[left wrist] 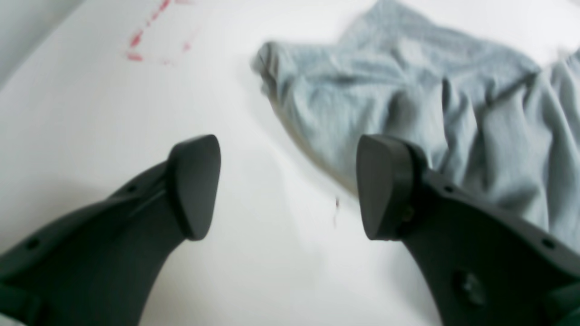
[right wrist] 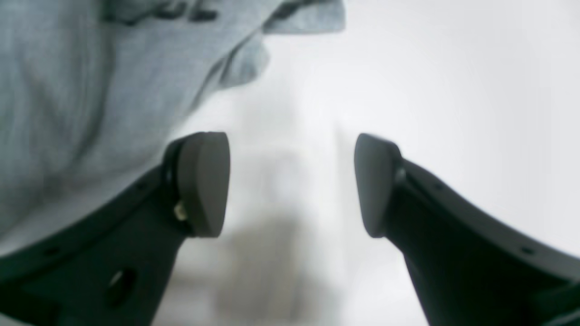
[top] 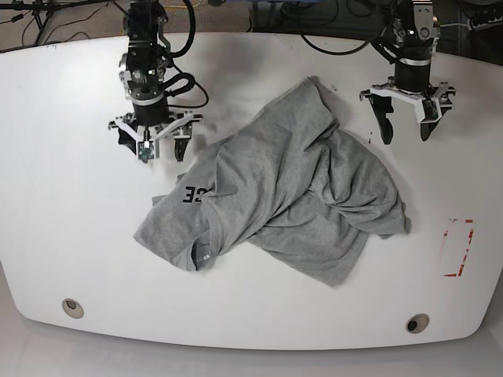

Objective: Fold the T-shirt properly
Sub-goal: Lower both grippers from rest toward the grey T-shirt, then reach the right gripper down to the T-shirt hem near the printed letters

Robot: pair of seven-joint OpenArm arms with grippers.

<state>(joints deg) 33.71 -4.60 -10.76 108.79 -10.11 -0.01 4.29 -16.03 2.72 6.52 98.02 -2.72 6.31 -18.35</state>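
While the grey T-shirt (top: 283, 200) lies crumpled in the middle of the white table (top: 63, 204), both arms hang above its far edge with nothing held. Black chest letters (top: 194, 194) show near its left side in the base view, with the small white neck tag (top: 204, 257) below them. Jaws spread wide, the left gripper (left wrist: 287, 188) hovers over bare tabletop just beside a shirt fold. Likewise parted and empty, the right gripper (right wrist: 292, 183) hangs beside the printed side. Red marks (top: 458, 247) sit well apart from the cloth.
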